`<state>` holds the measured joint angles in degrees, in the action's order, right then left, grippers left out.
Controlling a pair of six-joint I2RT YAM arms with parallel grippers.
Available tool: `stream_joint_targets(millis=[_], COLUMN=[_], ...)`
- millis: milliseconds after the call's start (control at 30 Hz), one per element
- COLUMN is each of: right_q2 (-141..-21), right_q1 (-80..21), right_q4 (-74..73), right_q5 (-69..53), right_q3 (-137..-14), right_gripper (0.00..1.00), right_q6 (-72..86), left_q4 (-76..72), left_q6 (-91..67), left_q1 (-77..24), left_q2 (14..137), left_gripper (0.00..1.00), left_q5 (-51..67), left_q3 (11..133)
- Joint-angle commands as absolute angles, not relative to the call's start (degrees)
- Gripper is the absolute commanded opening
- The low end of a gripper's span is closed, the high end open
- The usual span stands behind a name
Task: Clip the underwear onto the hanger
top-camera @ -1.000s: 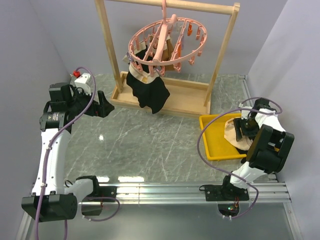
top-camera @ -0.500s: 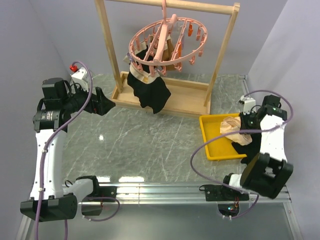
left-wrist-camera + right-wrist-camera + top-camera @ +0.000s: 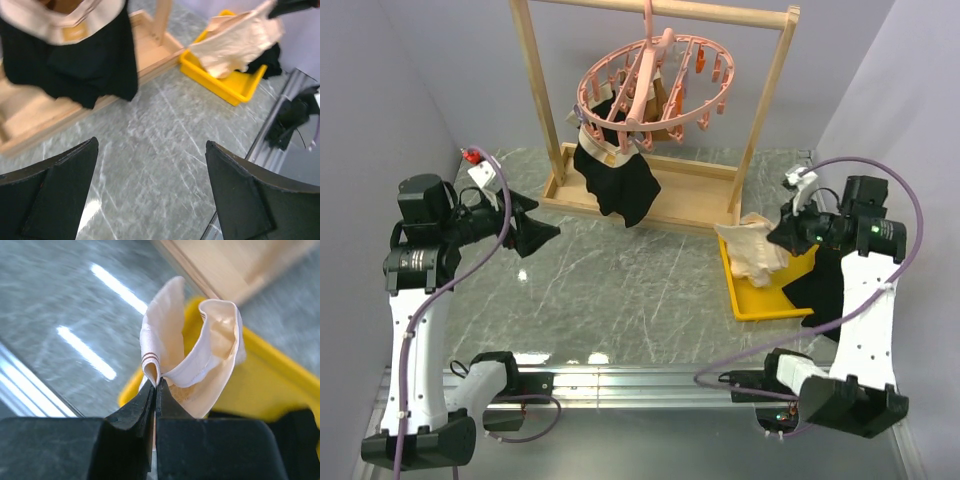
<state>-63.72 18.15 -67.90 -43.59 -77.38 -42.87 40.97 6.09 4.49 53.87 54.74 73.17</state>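
The cream underwear (image 3: 752, 248) hangs in the air over the left rim of the yellow tray (image 3: 760, 300), pinched at its waistband by my right gripper (image 3: 778, 236), which is shut on it. In the right wrist view the folded waistband (image 3: 165, 360) sits right between the closed tips (image 3: 156, 385). The pink oval hanger (image 3: 650, 85) hangs from the wooden rack's top bar, up and left of the underwear. My left gripper (image 3: 538, 232) is open over the marble, left of the rack base, its fingers (image 3: 65, 185) wide apart with nothing between them; the underwear (image 3: 235, 42) shows far ahead.
A wooden rack frame (image 3: 650, 190) stands at the back on the marble table (image 3: 620, 290). Black garments with a pale waistband (image 3: 615, 175) hang from the hanger's clips. More black cloth (image 3: 825, 290) lies in and beside the yellow tray. A metal rail (image 3: 650, 380) runs along the near edge.
My right gripper closed on the underwear in the tray and lifted it up and left out of the tray. My left arm swung right and up, still open.
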Motion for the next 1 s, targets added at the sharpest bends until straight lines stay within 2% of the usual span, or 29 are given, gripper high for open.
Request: stream_joint_targets(millis=[0, 267, 333, 500, 733, 967], right_q2=[-59.60, -54.94, -54.32, -54.58, -56.69, -58.01], right_q1=[11.97, -4.03, -6.93, -11.94, -20.03, -24.78], right_q4=[-64.00, -44.76, -41.50, -32.35, -28.92, -26.81], right_q5=[-50.89, -52.47, -51.33, -52.65, -50.54, -48.52], right_q3=[-79.02, -74.28, -72.26, -67.77, -64.34, -63.54], right_gripper=[0.00, 0.00, 0.00, 0.00, 0.00, 0.00], right_q6=[-37.81, -21.55, -18.48, -13.01, -12.92, -12.22], left_q4=[36.30, 30.85, 31.02, 40.67, 34.98, 30.76], left_q6=[10.45, 14.24, 14.58, 25.02, 24.96, 26.19], left_q1=[3.96, 0.44, -3.67, -14.83, -35.56, -44.29], left_q2=[51.60, 52.11, 53.95, 62.39, 68.01, 72.68], left_gripper=[0.93, 0.89, 0.88, 0.82, 0.76, 0.70], left_q5=[64.06, 68.12, 67.59, 59.08, 45.10, 39.38], left_q3=[71.72, 70.66, 73.03, 80.84, 79.80, 79.37])
